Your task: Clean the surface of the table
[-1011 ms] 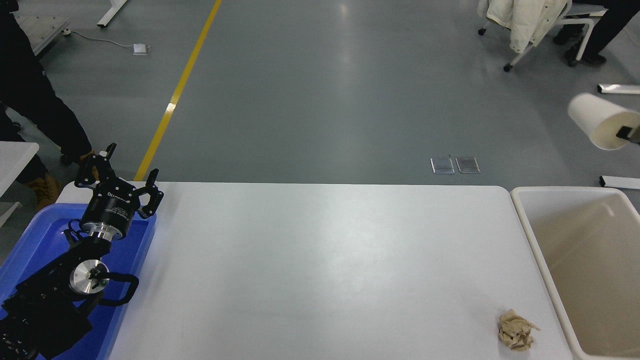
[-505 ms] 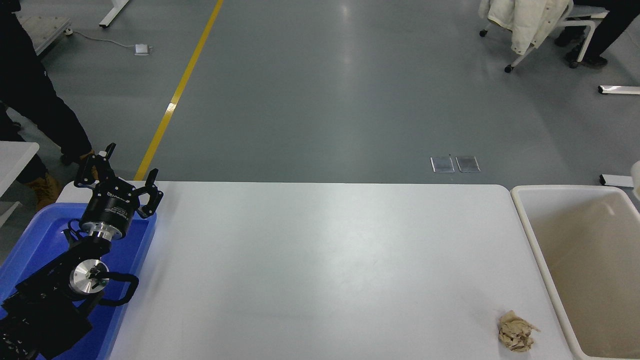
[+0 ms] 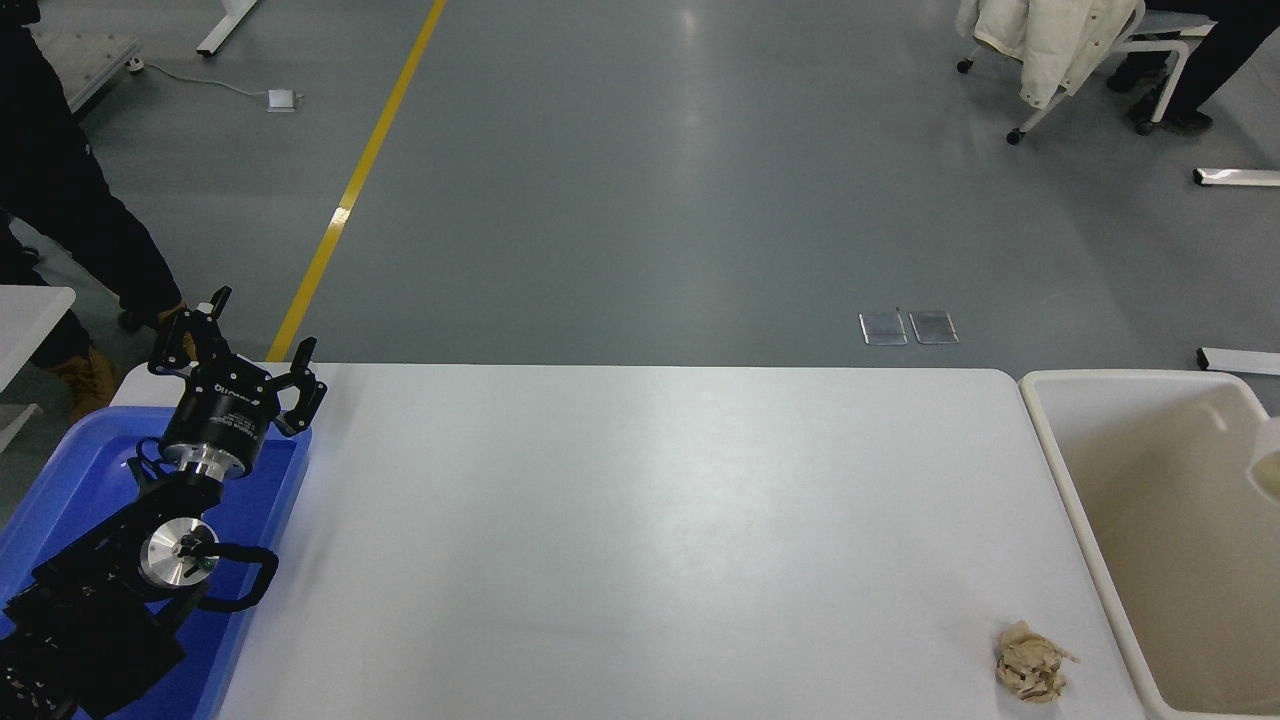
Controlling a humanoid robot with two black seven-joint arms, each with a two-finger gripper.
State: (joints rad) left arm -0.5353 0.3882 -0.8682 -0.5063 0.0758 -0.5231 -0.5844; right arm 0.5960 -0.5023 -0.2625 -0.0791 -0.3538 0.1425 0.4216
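The white table surface (image 3: 640, 520) fills the lower middle of the head view. A crumpled tan paper wad (image 3: 1031, 662) lies on it near the front right corner. A sliver of a white paper roll (image 3: 1267, 468) shows at the right edge, over the cream bin. The right arm and its gripper are out of view. My left gripper (image 3: 245, 345) is parked at the lower left over the blue tray, open and empty.
A blue plastic tray (image 3: 60, 480) sits at the table's left end under the left arm. A cream rimmed bin (image 3: 1060, 470) stands against the table's right end. A person's dark legs (image 3: 70, 200) stand at the far left. A chair with a white coat (image 3: 1040, 40) stands at the far right.
The white paper roll moved from high at the right edge, almost out of view, then down; now only a sliver shows over the bin. The left arm has not moved.
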